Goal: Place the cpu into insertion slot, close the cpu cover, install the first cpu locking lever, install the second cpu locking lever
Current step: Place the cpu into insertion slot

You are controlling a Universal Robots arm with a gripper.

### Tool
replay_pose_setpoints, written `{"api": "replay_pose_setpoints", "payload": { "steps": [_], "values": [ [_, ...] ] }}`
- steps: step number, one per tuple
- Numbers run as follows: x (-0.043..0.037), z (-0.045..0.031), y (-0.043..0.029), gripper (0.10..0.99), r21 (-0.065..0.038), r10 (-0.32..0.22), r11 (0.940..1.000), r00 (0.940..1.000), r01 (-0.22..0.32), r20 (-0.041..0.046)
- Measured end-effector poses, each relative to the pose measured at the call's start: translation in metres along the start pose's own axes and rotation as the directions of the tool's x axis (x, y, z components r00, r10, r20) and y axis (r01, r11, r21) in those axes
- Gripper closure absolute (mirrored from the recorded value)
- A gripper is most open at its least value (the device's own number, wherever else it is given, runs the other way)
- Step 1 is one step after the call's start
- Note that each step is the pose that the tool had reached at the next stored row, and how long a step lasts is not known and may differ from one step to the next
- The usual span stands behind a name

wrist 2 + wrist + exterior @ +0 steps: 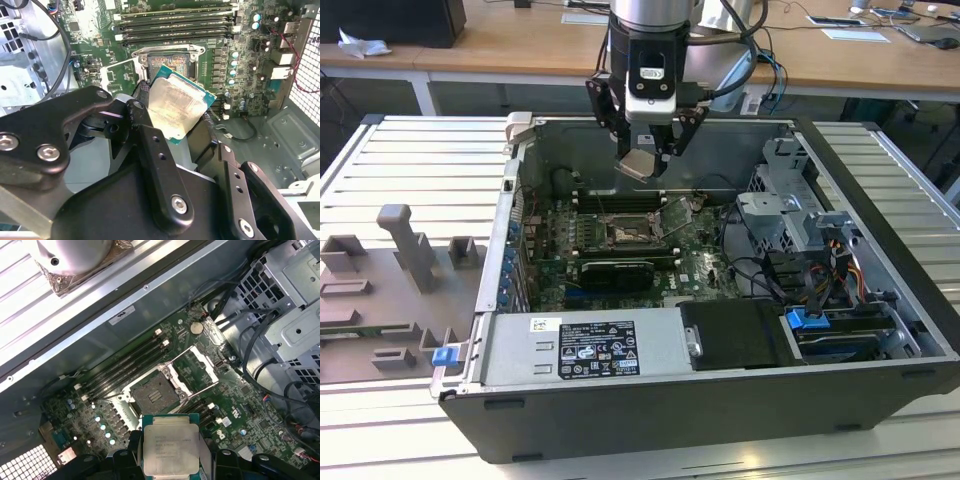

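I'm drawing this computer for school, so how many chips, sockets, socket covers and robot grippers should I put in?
Chip: 1
Socket: 1
Socket cover: 1
Gripper: 1
Total: 4

Shining silver and round up on the arm point(655, 12), carrying a white block point(650, 100) with a small white sticker, trailing black cables point(761, 50), and wearing a black gripper point(647, 160) with thick smooth fingers point(155, 165) dotted with little round silver screws point(179, 203).
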State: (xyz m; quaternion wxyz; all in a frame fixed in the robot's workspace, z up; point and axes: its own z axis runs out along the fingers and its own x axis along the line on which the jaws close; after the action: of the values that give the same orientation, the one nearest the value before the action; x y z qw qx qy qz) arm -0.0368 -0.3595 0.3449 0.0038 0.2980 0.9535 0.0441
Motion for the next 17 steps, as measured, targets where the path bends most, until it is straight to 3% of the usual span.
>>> {"api": "replay_pose_setpoints", "payload": {
  "steps": [12, 17],
  "values": [
    [0.0, 0.002, -0.0002, 0.545, -0.001, 0.055, 0.9985, 0.9985, -0.055, 0.0048],
    [-0.0001, 0.0032, -0.0003, 0.545, -0.003, 0.149, 0.9889, 0.9888, -0.149, 0.0134]
  ]
}}
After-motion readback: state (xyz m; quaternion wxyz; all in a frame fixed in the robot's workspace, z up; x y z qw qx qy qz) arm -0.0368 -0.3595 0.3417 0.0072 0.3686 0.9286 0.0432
